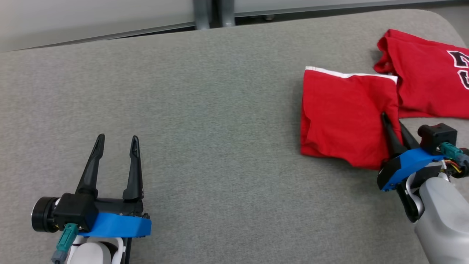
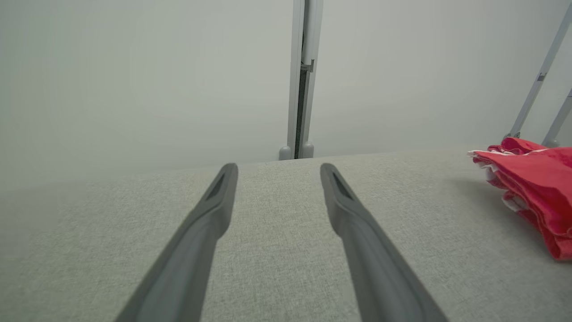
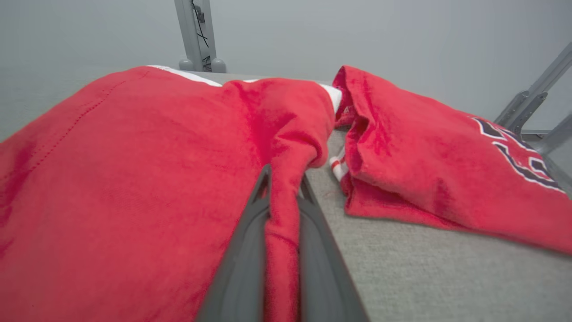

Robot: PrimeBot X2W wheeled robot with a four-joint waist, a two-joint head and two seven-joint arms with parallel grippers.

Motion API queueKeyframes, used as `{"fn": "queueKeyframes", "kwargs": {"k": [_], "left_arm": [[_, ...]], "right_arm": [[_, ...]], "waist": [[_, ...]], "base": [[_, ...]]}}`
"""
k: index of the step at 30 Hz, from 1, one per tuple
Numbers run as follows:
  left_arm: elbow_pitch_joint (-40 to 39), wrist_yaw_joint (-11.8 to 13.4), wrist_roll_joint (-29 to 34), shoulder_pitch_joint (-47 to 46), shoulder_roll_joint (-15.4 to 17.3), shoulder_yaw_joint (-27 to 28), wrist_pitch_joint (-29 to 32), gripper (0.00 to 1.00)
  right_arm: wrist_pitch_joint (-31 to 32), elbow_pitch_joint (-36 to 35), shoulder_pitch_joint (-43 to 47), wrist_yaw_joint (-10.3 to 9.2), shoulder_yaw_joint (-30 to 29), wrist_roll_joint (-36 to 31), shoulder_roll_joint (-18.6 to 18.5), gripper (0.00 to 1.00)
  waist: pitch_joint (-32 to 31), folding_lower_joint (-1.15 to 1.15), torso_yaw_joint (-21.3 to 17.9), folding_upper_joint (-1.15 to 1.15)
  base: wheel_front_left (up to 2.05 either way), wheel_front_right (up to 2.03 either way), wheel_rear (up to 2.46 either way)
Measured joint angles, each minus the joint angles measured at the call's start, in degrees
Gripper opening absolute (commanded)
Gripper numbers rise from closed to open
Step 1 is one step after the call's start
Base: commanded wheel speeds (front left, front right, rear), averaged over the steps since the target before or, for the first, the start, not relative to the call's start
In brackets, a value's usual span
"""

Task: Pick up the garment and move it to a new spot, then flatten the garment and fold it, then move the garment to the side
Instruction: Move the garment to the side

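Light even, diffuse, moderately bright. Head view sharp across the grey desk [image 1: 220, 110]; faint soft shadow at the left edge of the red garment [image 1: 344, 117]. Left wrist view: left fingers [image 2: 196, 250] blurred near the lens, wall behind hazy, low contrast. Right wrist view: right fingers [image 3: 243, 268] and nearest cloth soft; wide-angle stretching toward the edges.

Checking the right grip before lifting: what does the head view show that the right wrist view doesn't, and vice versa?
Head view: the left gripper, open above the grey surface, apart from the folded red garment. Right wrist view: a fold of that garment pinched in the right gripper, between its fingers. Both: that gripper at the garment's edge, a red lettered shirt beside it.
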Motion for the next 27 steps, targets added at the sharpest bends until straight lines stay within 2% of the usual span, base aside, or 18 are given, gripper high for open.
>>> {"fn": "queueKeyframes", "kwargs": {"k": [4, 10, 14, 27], "left_arm": [[-0.01, -0.29, 0.34, -0.84, 0.0, -0.19, 0.0, 1.0], [-0.26, -0.46, 0.56, -1.24, 0.0, -0.59, 0.0, 1.0], [-0.87, -0.77, 0.97, -2.7, 0.01, -0.68, 0.0, 1.0], [-2.92, -1.47, 3.12, -7.33, 0.57, -1.46, -0.01, 1.0]], "right_arm": [[0.0, -1.56, 0.62, 0.0, -0.54, 0.19, -0.78, 0.0], [0.0, -2.9, -2.3, 0.0, 0.52, -0.01, -1.88, 0.0], [1.04, -3.16, -8.22, 0.0, 2.43, -0.79, -5.41, 0.0], [7.93, -2.85, -17.86, 0.0, 2.75, 1.53, -24.84, 0.0]], "waist": [[0.8, 0.0, -1.9, 0.0], [2.14, 0.0, -2.32, 0.0], [4.33, 0.0, -1.8, 0.0], [13.98, 0.0, -1.51, 0.0]], "base": [[0.0, 0.0, 0.0], [0.0, 0.0, 0.0], [0.0, 0.0, 0.0], [0.0, 0.0, 0.0]]}}
